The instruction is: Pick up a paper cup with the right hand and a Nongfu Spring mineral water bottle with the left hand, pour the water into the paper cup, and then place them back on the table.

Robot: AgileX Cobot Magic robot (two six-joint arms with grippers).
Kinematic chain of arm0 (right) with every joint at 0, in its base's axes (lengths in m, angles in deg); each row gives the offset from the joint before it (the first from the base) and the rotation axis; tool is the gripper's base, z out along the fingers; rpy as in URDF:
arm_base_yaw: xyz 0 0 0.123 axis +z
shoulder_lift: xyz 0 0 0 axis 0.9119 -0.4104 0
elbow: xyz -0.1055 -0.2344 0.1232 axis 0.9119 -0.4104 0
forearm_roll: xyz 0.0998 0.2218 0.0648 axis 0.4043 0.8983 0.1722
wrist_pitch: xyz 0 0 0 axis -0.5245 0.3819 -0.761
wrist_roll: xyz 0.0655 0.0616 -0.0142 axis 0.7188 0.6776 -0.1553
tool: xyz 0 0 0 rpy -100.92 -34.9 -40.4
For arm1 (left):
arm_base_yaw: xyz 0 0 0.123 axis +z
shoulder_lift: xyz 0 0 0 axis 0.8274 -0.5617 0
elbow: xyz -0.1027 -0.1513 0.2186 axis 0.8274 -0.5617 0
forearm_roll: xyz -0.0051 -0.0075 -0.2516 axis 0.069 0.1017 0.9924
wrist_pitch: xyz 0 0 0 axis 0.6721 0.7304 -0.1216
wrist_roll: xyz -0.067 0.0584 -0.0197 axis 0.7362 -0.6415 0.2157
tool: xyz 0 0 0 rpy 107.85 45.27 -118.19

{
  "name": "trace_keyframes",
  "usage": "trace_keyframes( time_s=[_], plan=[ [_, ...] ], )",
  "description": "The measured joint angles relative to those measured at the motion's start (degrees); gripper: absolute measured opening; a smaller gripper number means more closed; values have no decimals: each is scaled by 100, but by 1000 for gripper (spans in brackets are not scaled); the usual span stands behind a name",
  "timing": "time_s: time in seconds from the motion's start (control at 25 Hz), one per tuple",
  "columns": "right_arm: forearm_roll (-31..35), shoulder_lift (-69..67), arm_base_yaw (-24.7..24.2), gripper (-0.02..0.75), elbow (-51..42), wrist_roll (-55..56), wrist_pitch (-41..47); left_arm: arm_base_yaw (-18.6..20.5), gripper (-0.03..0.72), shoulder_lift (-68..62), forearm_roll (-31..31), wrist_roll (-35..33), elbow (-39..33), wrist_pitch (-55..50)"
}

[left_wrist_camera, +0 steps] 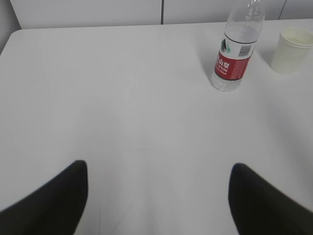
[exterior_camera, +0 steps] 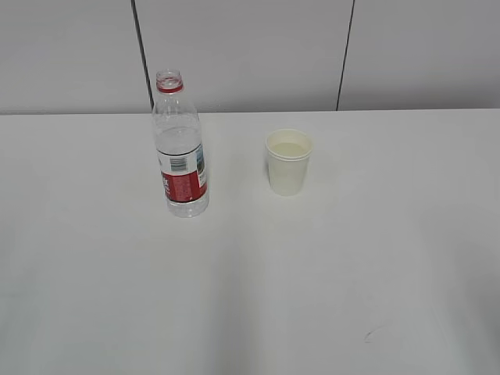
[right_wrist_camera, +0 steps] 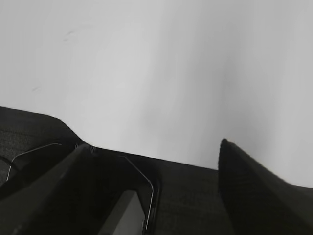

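Observation:
The Nongfu Spring bottle [exterior_camera: 181,156] stands upright and uncapped on the white table [exterior_camera: 250,281], left of centre, with water up to just above its red and white label. The white paper cup [exterior_camera: 288,162] stands upright to its right, apart from it, with pale liquid inside. Neither arm shows in the exterior view. In the left wrist view the bottle [left_wrist_camera: 234,54] and the cup [left_wrist_camera: 291,50] are far off at the top right. My left gripper [left_wrist_camera: 159,166] is open and empty over bare table. My right gripper [right_wrist_camera: 154,145] is open and empty, and neither bottle nor cup shows in its view.
A grey panelled wall [exterior_camera: 250,47] runs behind the table's far edge. A small dark scuff [exterior_camera: 375,332] marks the table at the front right. In the right wrist view a black surface [right_wrist_camera: 195,196] lies below the table's edge.

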Motion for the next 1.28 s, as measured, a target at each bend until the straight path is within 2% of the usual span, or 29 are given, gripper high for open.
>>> trace_keyframes(
  time_s=[0.72, 1.28],
  plan=[
    [10, 3269, 0, 583, 0, -24, 77, 0, 529, 0, 0, 0, 0, 0],
    [22, 3384, 0, 583, 0, -39, 127, 0, 529, 0, 6, 0, 0, -2]
  ],
)
